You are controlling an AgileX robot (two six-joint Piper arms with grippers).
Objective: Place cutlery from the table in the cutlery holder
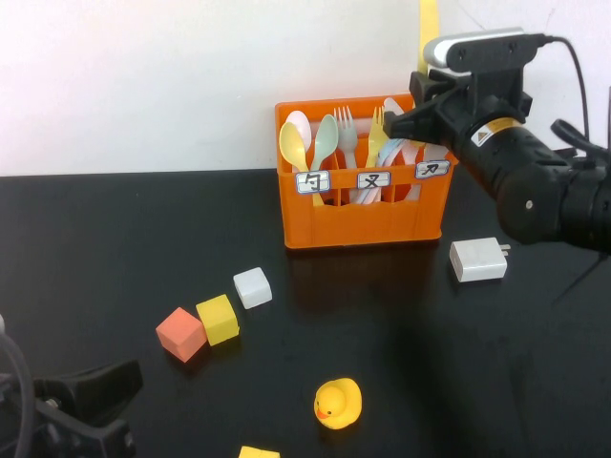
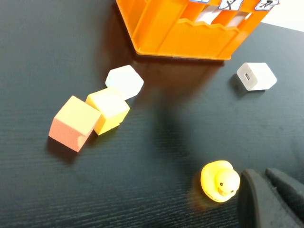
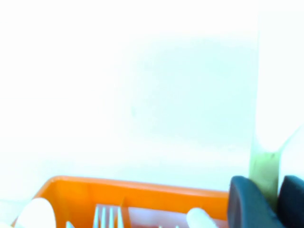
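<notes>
The orange cutlery holder point(image 1: 363, 215) stands at the back of the black table point(image 1: 115, 248), with spoons and forks upright in it, among them a pale blue fork point(image 1: 344, 126). My right gripper point(image 1: 420, 113) hovers above the holder's right compartment, shut on the pale yellow knife point(image 1: 429, 27), which points straight up. In the right wrist view the knife point(image 3: 264, 171) sits between the dark fingers point(image 3: 244, 204) over the holder's rim point(image 3: 142, 194). My left gripper point(image 1: 100, 405) hovers high at the near left, shut and empty. In the left wrist view it point(image 2: 267, 190) is beside the duck.
A white charger block point(image 1: 477, 260) lies right of the holder. Red point(image 1: 181, 333), yellow point(image 1: 218, 319) and white point(image 1: 252, 287) cubes sit in front left. A yellow rubber duck point(image 1: 338, 403) is near the front; another yellow cube point(image 1: 258, 452) is at the front edge.
</notes>
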